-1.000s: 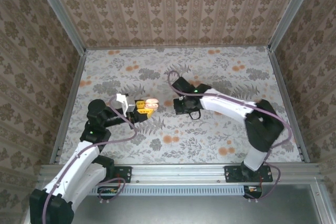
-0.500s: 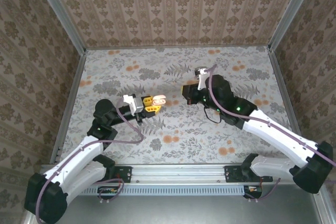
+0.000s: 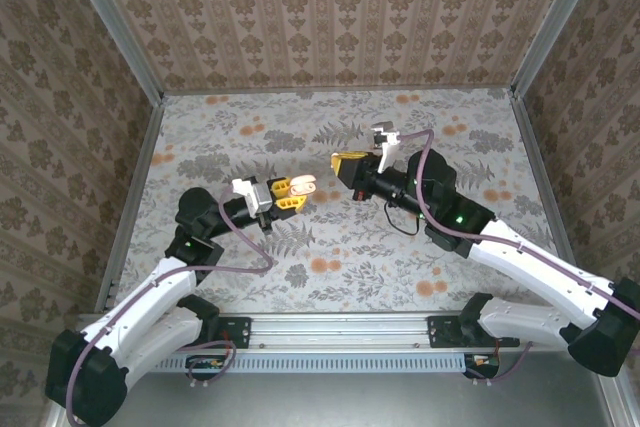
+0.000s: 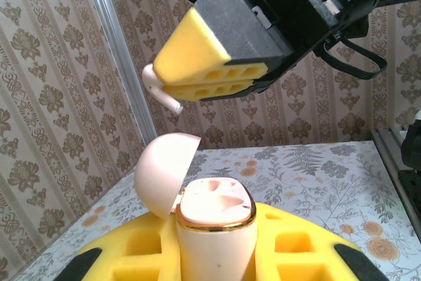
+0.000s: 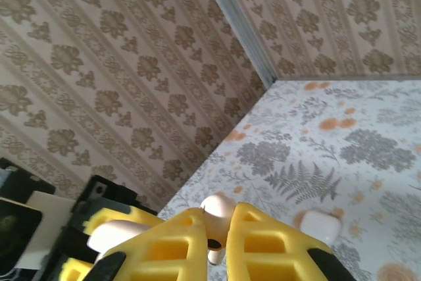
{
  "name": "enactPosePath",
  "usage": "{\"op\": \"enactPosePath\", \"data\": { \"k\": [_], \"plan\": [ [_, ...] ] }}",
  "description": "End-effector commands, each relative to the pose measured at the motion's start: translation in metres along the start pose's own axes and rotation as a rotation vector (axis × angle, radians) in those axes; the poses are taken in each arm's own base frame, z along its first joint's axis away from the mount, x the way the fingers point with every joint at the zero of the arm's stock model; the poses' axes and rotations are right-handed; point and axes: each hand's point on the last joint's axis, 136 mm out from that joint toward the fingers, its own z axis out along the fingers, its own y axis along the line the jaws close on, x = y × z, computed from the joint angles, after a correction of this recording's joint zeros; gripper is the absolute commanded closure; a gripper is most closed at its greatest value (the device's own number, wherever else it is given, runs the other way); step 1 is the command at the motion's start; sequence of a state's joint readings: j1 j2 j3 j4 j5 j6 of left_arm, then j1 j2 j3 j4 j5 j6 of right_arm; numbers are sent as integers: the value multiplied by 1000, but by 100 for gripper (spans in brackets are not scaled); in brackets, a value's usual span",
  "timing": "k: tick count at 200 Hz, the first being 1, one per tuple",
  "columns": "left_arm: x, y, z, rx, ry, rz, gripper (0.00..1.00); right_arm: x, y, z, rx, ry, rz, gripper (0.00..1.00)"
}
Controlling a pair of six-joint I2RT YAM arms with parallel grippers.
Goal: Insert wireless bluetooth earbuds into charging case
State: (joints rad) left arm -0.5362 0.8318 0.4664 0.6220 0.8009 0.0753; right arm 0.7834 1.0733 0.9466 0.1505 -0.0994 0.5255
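1. A small white glossy rounded charging case [image 4: 217, 231] is clamped upright in the yellow-fingered left gripper [image 3: 283, 194]. Its long axis is level, and its domed lid [image 4: 164, 169] is swung open toward 10 o'clock.
2. A tiny white plastic earbud [image 4: 156, 85] is pinched in the closed right gripper [image 4: 172, 77], at 11 o'clock above the case and apart from it.
3. Its stem is pointed toward 5 o'clock, at the case.
4. The earbud is judged light, stiff and slippery; a hold on the bulb, with the stem left free, is suggested.

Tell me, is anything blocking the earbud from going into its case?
No. The earbud, pinched in the right gripper, hangs in open air above the charging case that the left gripper holds. The lid is flipped back, so the top is open. Nothing visible sits between them.
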Motion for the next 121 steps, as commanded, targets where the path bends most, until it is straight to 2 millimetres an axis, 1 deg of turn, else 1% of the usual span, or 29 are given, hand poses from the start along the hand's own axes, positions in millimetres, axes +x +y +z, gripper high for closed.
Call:
{"op": "enactPosePath", "data": {
  "k": [1,32,71,121],
  "plan": [
    [-22,7,3,-19,-46,4,100,-7,22,2,-93,-38,-36,91],
    [-24,13,3,-53,-55,-23,100,-6,27,3,-106,-40,-44,91],
    [-24,21,4,-89,-64,-60,100,-1,29,4,-110,-34,-51,91],
    [-27,25,5,-96,-91,-87,100,7,33,15,-123,-11,-71,92]
  ]
}}
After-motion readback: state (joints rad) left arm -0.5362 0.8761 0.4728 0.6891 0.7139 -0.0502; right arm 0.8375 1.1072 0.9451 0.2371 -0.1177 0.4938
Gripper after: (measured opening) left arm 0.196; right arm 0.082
